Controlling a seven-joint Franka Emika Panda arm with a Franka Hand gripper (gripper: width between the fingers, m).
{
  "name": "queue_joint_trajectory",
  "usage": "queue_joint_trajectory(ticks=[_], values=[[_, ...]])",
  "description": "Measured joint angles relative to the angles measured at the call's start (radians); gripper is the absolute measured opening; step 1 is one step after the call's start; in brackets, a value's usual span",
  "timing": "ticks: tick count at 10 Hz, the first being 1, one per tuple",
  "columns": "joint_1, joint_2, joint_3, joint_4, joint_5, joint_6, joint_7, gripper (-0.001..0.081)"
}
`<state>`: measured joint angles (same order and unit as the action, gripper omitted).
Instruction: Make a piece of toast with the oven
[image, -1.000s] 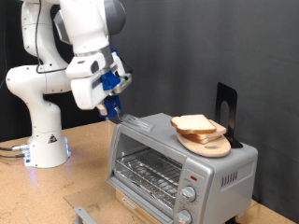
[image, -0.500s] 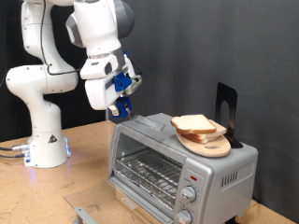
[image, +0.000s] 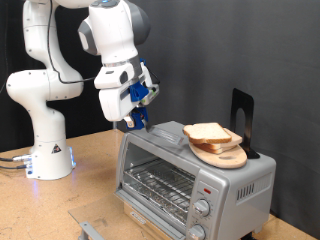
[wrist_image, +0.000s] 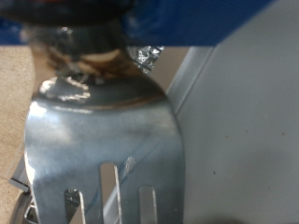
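My gripper (image: 137, 103) hangs above the corner of the oven's top on the exterior view's left, shut on a slotted metal spatula (wrist_image: 103, 140). The spatula's blade fills the wrist view and points down at the oven (image: 190, 175). That silver oven has its glass door open, with the wire rack (image: 158, 183) showing inside and nothing on it. Pale bread slices (image: 211, 133), one of them the piece of toast, are stacked on a round wooden board (image: 226, 156) on the oven's top, to the exterior view's right of the gripper.
A black stand (image: 241, 113) rises behind the board. Two round knobs (image: 203, 208) and a red light (image: 207, 188) are on the oven's front. The grey handle of the oven's open door shows near the exterior view's bottom. The robot's base (image: 45, 150) stands at the exterior view's left.
The arm has shifted a little toward the exterior view's right with the spatula, staying above the oven top's corner, closer to the bread.
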<state>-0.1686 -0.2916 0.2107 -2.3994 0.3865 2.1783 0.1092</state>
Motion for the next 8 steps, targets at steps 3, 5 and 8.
queue_joint_trajectory(ticks=[3, 5, 8], values=[[0.000, 0.001, 0.000, 0.015, 0.031, -0.003, -0.011, 0.0393], [0.000, 0.001, 0.000, 0.025, 0.033, -0.015, -0.012, 0.0393], [0.000, 0.003, 0.005, 0.035, 0.026, -0.042, -0.006, 0.0393]])
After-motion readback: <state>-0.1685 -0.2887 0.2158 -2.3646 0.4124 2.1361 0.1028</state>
